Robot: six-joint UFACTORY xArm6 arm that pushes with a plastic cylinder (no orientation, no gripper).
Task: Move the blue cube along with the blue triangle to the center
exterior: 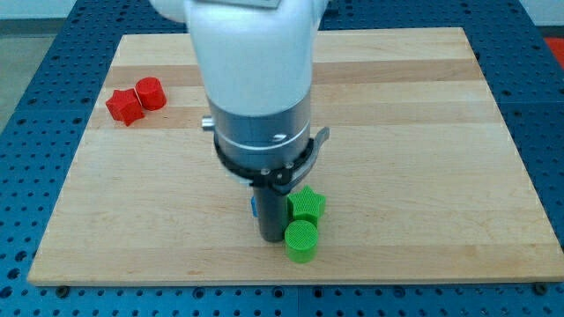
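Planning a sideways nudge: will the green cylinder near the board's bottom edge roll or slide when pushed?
The green cylinder stands on its flat end, so it probably slides rather than rolls. It looks short and squat, so tipping seems unlikely. The green star sits close behind, so a push that way may move both.

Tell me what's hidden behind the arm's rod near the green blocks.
Only a sliver of blue shows at the rod's left edge; its shape, and whether both blue blocks are there, is covered. My tip sits just left of the green cylinder and green star.
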